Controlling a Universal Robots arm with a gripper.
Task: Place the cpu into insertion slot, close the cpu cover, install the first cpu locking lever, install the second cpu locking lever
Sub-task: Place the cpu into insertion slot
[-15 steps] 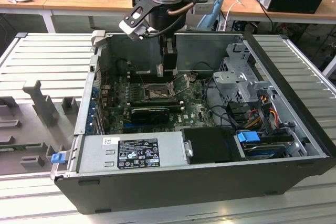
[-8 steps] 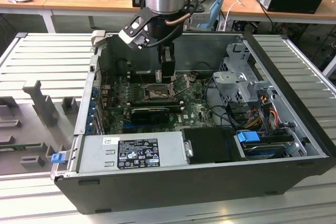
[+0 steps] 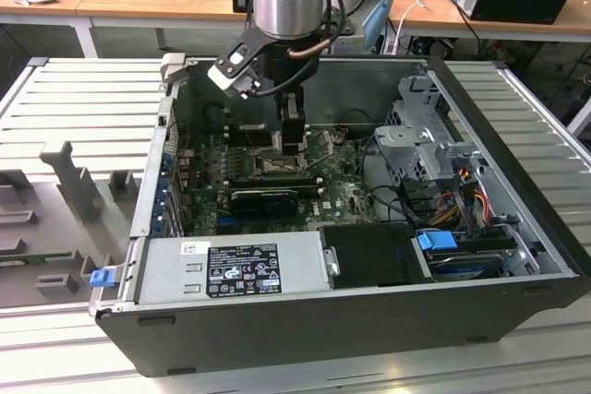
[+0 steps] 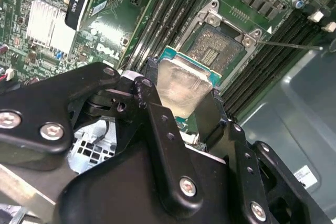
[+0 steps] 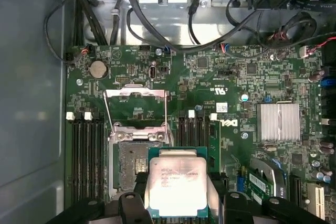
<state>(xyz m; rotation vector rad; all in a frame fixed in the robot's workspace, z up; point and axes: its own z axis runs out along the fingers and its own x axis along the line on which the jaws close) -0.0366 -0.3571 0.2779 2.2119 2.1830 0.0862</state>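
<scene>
Wooden benches [image 3: 185, 2] strewn with cables stand behind a grooved metal worktable [image 3: 65, 99], on which an open desktop tower case [image 3: 369, 306] lies on its side with the arm reaching down into it. By my reading the first step is in hand: the gripper [image 3: 292, 140] carries the cpu [image 5: 176, 184] above the green motherboard [image 5: 210, 77], and the chip is not yet seated. In the first wrist view it hangs beside and partly over the insertion slot [image 5: 131, 166] rather than square with it; the second wrist view shows it clear of the socket's dark centre. The black fingers [image 4: 152, 103] are closed on two opposite edges of the chip, its dull metal top facing the cameras, and nothing else seems touched. The cpu cover [image 5: 135, 94] stands swung open at the far end of the socket, and a thin wire lever [image 4: 289, 44] lies off to one side, so the way down looks free. Seating the chip would call for squaring its edges with the silver socket frame and lowering it flat, without tilt, since the long memory slots [image 5: 86, 150] run close on either side.
</scene>
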